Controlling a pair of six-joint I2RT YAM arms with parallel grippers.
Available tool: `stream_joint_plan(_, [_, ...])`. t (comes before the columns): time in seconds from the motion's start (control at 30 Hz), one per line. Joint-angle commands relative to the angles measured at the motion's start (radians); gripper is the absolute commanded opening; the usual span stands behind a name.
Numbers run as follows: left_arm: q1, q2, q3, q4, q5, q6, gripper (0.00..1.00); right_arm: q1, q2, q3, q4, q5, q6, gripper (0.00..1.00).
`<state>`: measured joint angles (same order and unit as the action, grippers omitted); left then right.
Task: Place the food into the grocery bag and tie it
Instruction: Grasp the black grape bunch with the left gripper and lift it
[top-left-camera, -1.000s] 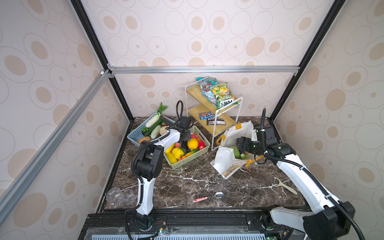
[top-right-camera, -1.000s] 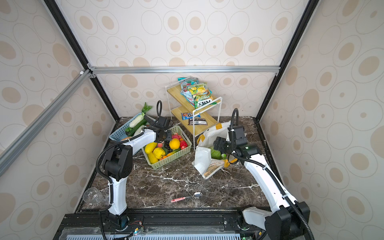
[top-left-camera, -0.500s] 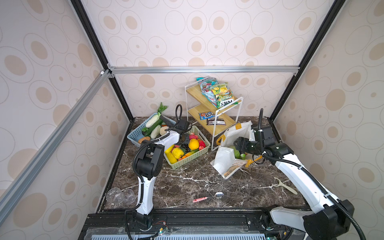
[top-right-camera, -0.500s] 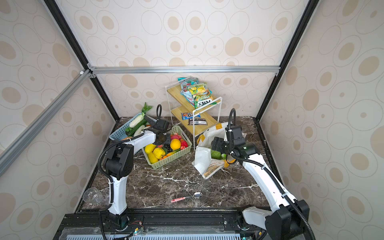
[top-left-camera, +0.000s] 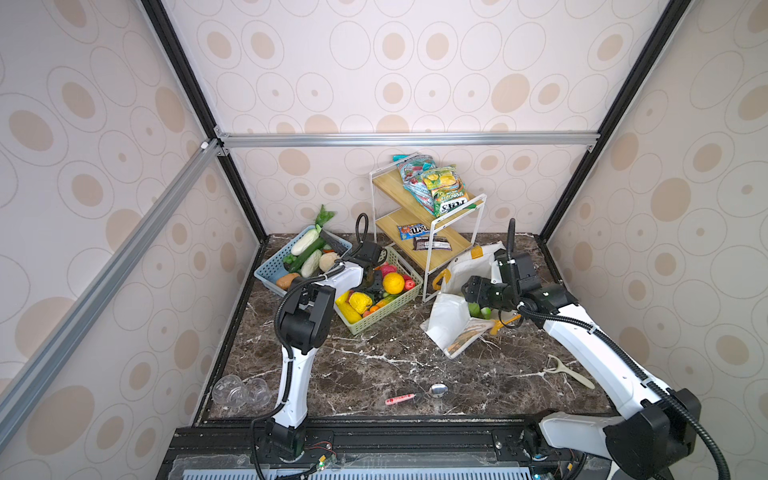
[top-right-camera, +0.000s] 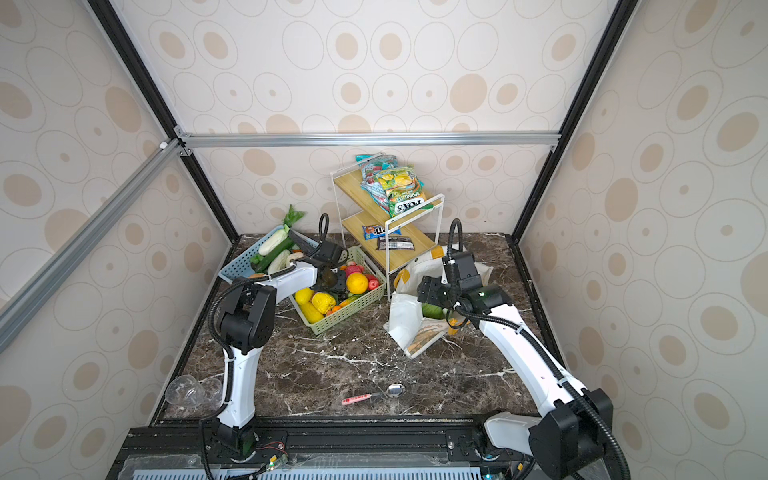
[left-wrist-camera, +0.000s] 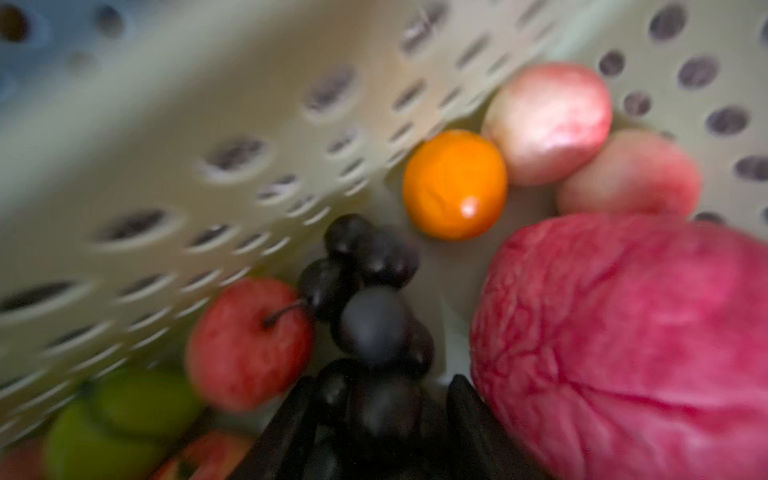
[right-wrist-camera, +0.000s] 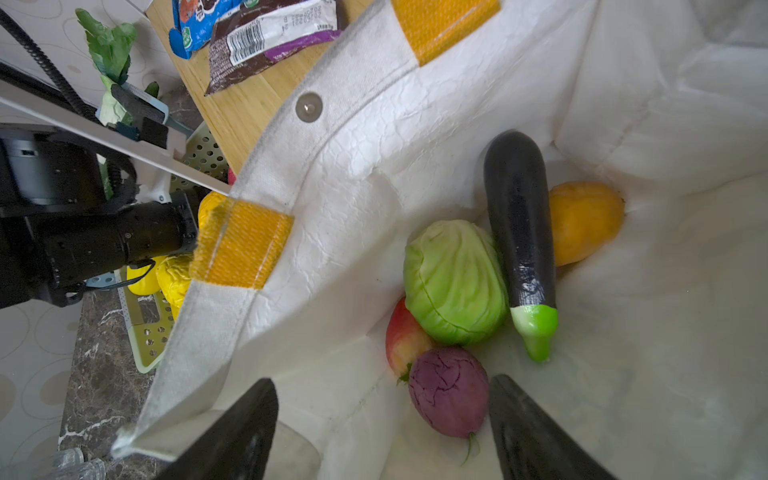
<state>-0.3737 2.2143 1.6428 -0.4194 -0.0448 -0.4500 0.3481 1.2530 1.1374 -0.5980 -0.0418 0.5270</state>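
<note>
**Left wrist view: grapes lined up, bag waiting open**

Your left end effector (left-wrist-camera: 374, 399) is down inside the green slotted basket (left-wrist-camera: 208, 124), its dark fingers (left-wrist-camera: 286, 424) on either side of the black grape bunch (left-wrist-camera: 370, 320). Blur hides whether they pinch it, so I cannot tell. Your right end effector (right-wrist-camera: 382, 415) hangs spread at the mouth of the grocery bag (right-wrist-camera: 353, 166), probably to stop the soft wall folding shut. That bag slumps on the table (top-left-camera: 374, 365) just beside the shelf rack (top-left-camera: 390, 188). It is crinkled white fabric with orange-yellow patches and one snap button. Inside lie a green cabbage (right-wrist-camera: 453, 282), a dark eggplant (right-wrist-camera: 517, 232), an apple (right-wrist-camera: 403, 336) and a purple bulb (right-wrist-camera: 449, 395).
</note>
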Motion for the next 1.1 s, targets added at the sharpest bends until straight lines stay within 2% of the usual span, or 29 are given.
stream_joint_plan(0.0, [0.010, 0.021, -0.022, -0.056, 0.019, -0.004, 0.37, 0.012, 0.005, 0.030, -0.002, 0.023, 0.008, 0.83])
stream_joint_plan(0.4, [0.025, -0.146, -0.058, -0.009, -0.003, -0.026, 0.30, 0.020, 0.001, 0.024, 0.006, 0.029, 0.009, 0.82])
stream_joint_plan(1.07, [0.031, -0.311, -0.049, 0.014, -0.020, -0.051, 0.30, 0.024, -0.017, 0.011, 0.010, 0.037, 0.005, 0.83])
